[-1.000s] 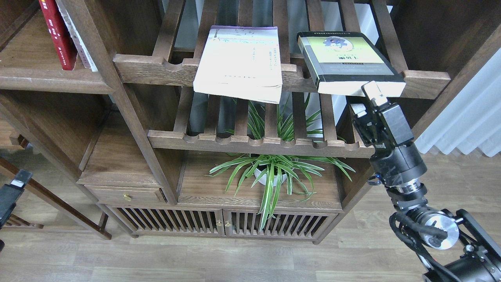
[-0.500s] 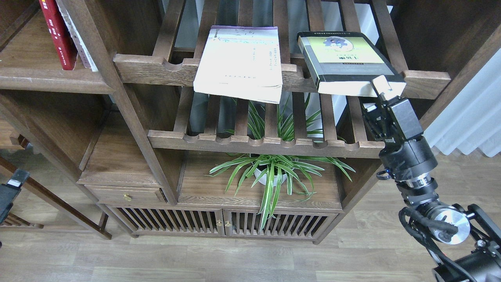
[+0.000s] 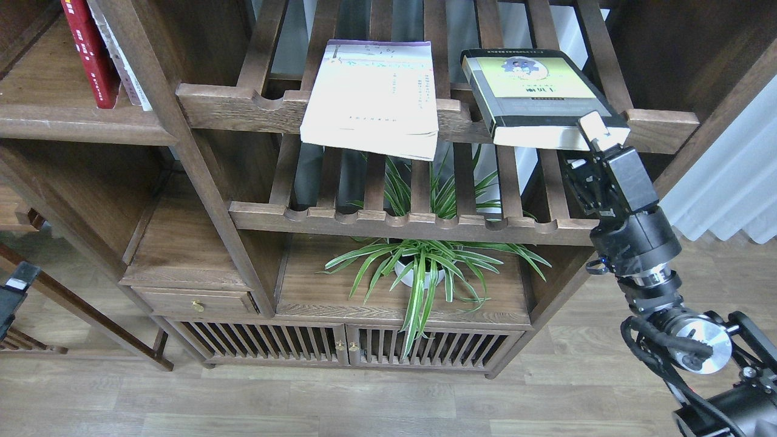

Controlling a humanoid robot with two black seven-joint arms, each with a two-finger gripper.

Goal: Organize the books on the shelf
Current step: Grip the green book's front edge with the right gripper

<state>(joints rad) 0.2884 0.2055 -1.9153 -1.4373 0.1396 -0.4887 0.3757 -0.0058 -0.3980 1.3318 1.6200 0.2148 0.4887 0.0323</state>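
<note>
The right gripper (image 3: 587, 141) has one pale finger laid over the near right corner of the black-and-lime book (image 3: 537, 97) and the other apparently under its page edge — spread about the corner, though whether they already pinch it I cannot tell. That book lies flat on the upper slatted rack (image 3: 243, 103), its near end overhanging the scalloped rail. The step in hand looks like taking hold of it; next the fingers should close firmly on the corner, then lift it clear of the rail before carrying it left.

The white purple-topped book (image 3: 370, 91) lies on the same rack, just to the left, also overhanging. The red book (image 3: 91, 54) stands upright on the solid plank shelf (image 3: 79, 124) at far left, a pale book beside it. The rack's upright post (image 3: 182, 145) stands between — a likely snag. Below sits a spider plant (image 3: 419, 267). The left gripper (image 3: 15, 294) shows only at the left edge; its state I cannot tell.
</note>
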